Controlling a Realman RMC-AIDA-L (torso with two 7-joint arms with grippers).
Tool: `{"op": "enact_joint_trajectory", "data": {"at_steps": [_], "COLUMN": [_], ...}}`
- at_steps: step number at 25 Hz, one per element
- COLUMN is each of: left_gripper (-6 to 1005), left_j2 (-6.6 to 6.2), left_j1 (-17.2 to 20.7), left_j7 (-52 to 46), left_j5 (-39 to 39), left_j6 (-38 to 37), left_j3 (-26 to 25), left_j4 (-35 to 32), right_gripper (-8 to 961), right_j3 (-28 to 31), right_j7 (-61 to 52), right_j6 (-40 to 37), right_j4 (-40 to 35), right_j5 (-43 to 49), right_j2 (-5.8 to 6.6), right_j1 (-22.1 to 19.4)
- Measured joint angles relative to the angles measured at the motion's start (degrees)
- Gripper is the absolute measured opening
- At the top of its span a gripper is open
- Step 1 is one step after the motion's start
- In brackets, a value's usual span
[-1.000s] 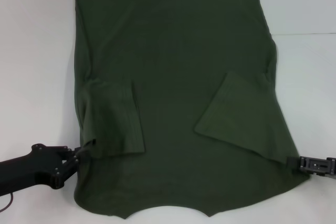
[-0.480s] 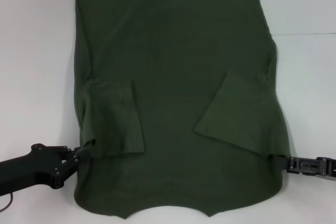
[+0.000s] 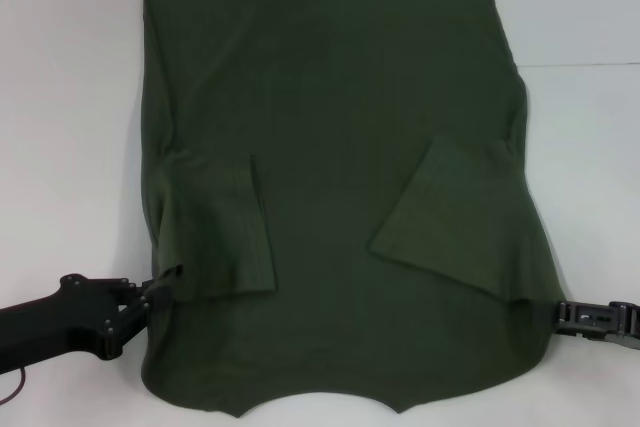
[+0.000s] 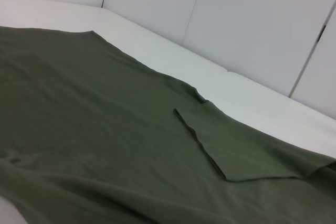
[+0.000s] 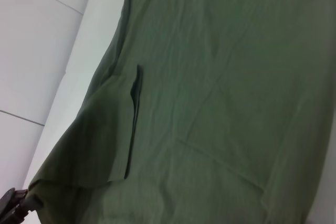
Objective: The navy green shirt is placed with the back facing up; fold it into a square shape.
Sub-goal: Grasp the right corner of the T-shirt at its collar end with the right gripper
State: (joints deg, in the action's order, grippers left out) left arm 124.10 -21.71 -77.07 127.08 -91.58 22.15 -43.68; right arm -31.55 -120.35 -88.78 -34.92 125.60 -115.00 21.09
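Both end effectors at the shirt's near corners — no label or writing readable anywhere.

Left end effector (image 3: 150, 295) sits at the near-left edge of the navy green shirt (image 3: 330, 127), its black fingers touching the fabric just below the folded-in left sleeve (image 3: 222, 232); whether they pinch the cloth cannot be told. Right end effector (image 3: 562, 314) rests on the white tabletop (image 3: 70, 97) at the shirt's near-right edge, and its opening cannot be told either. The shirt lies spread flat across the tabletop's middle, hem far from the robot, neck cut-out at the near edge — both sleeves folded inward onto the body, the right sleeve (image 3: 450, 217) lying at a slant. From the right wrist, the other arm's black fingertip (image 5: 10, 203) shows at the shirt's near corner.
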Motion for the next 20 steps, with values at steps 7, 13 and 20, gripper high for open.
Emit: {"op": "enact_joint_trajectory", "data": {"at_steps": [7,13,20], "left_gripper": [62,62,62], "left_j2": [0.0,0.0,-0.05], "left_j1": [0.0,0.0,-0.24], "left_j7": [0.0,0.0,-0.08], "left_j5": [-0.01,0.0,0.0], "left_j6": [0.0,0.01,0.01], "left_j3": [0.0,-0.07,-0.1], "left_j4": [-0.24,-0.39,-0.44], "right_gripper": [784,530,242], "right_j3": [0.18,0.33,0.68], "right_j7": [0.6,0.23,0.17], "right_j6": [0.76,1.59,2.05], "right_j4": [-0.08,-0.17,-0.04], "right_j5": [0.0,-0.02,-0.07], "right_j2": [-0.71,-0.8,-0.73], "right_j1": [0.29,0.22,-0.13]}}
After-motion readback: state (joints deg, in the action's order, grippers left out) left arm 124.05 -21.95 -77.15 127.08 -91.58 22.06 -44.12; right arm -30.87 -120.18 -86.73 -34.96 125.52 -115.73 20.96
